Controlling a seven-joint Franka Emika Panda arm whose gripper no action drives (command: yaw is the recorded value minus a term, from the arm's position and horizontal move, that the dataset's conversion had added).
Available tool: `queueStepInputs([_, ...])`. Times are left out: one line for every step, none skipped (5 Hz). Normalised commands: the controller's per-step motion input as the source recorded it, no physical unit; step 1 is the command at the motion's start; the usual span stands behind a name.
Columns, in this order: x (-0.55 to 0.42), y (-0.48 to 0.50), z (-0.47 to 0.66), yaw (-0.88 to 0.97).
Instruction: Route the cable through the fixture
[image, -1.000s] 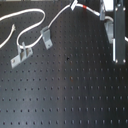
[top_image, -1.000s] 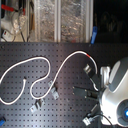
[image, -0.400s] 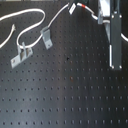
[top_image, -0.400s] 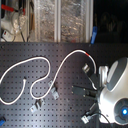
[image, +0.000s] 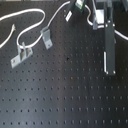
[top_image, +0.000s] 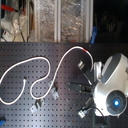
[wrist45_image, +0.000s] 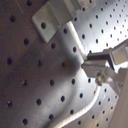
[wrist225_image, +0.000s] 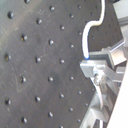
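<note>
Long thin white flexible cable (top_image: 47, 65) snaking in loops over the black perforated metal board (image: 65, 95), with its short red tape band (top_image: 88, 50) near the far edge in the second exterior view. Metal gripper (wrist225_image: 100, 67) of the white rounded robot arm (top_image: 111, 82) pinching the cable in both wrist views, cord running out from between the fingers. Two small grey metal bracket fixtures (image: 46, 36) (image: 22, 55) bolted down toward the first exterior view's left, the cable curving just beside the first, apparently not through either.
</note>
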Motion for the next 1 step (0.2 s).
queueStepInputs([-0.035, 0.033, 0.0, -0.07])
